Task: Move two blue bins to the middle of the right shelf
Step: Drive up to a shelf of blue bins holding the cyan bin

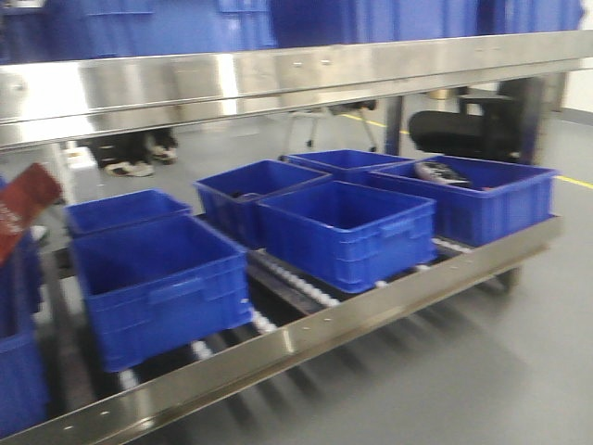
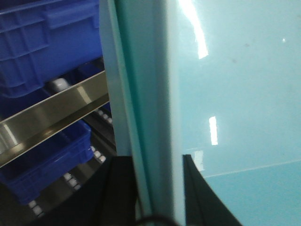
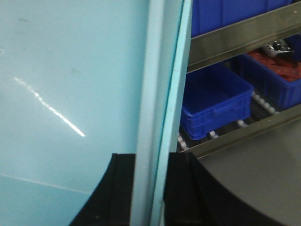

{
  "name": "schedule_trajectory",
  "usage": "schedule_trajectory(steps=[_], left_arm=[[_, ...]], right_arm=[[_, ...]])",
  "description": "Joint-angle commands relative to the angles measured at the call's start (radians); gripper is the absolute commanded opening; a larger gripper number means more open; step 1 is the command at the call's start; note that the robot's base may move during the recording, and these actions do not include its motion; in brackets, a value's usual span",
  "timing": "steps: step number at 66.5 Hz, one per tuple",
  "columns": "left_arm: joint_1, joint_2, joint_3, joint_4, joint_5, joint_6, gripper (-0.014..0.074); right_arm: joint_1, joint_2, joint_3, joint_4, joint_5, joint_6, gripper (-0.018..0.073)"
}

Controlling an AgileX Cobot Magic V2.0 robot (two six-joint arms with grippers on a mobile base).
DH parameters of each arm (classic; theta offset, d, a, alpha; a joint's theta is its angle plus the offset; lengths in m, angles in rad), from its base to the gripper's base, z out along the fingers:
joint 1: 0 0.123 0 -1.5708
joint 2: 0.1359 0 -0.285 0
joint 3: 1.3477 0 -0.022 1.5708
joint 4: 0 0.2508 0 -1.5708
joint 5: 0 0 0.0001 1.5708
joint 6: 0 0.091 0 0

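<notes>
Left pincer [image 2: 153,165] and right pincer [image 3: 150,160] each clamp narrowly on a wall of one pale-looking bin [image 2: 235,94], held between them in front of the steel shelf [image 1: 371,311]. The middle tier holds several blue bins [image 1: 347,232], so this looks like the carry step. The next move calls for finding a free spot there, levelling the bin and sliding it in.

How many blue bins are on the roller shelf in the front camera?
6: front left bin, back left bin, centre front bin, centre back bin, rear bin, far right bin. A seventh may sit cut off at left edge.
</notes>
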Motion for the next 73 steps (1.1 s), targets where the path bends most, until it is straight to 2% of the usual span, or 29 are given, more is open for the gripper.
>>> schedule_trajectory(steps=[1, 73], left_arm=[[-0.001, -0.024, -0.015, -0.026, -0.093, 0.003, -0.0111], [-0.001, -0.024, -0.015, -0.026, -0.093, 0.003, -0.0111]], right_arm=[[0.002, -0.017, -0.014, 0.020, -0.084, -0.019, -0.0154], [0.002, -0.017, -0.014, 0.020, -0.084, -0.019, -0.0154]])
